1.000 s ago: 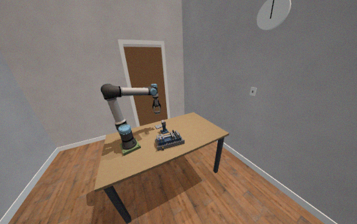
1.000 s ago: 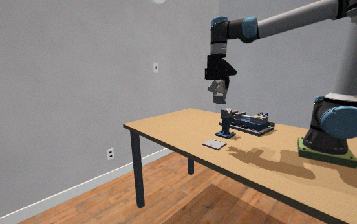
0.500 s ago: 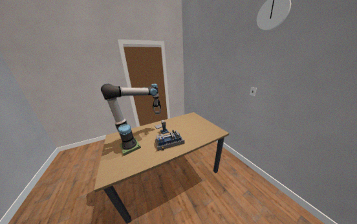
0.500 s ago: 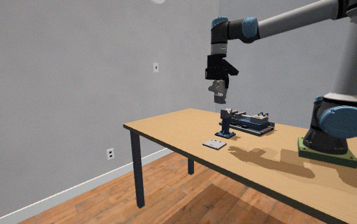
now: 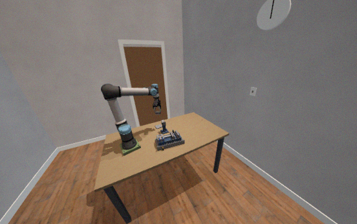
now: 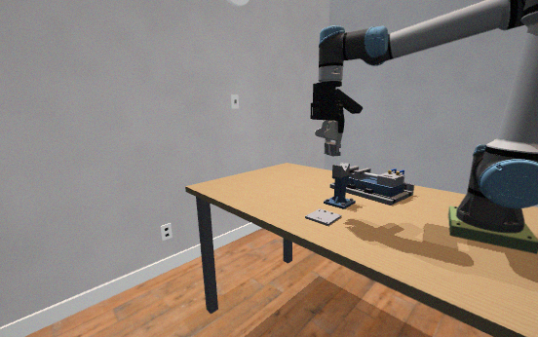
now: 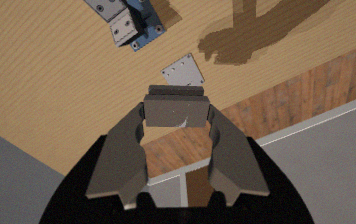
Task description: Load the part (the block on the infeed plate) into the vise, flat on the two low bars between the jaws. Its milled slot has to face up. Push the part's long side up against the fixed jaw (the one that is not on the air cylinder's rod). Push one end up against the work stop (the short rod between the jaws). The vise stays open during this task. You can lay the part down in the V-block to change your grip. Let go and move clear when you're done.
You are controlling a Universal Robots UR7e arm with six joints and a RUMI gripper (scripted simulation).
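The gripper (image 5: 157, 112) (image 6: 332, 150) (image 7: 175, 104) is clamped on the part (image 5: 157, 112) (image 6: 332, 148) (image 7: 176, 112), mid-frame in the wrist view, above the table (image 5: 129, 165) (image 6: 263, 195) (image 7: 60, 100). The V-block (image 5: 163, 123) (image 6: 341, 170) (image 7: 126, 27) stands upper left there. Descending off-line could knock the part against it or the vise (image 5: 169, 138) (image 6: 377, 187). The part's long axis runs left to right; I can't tell where its slot faces.
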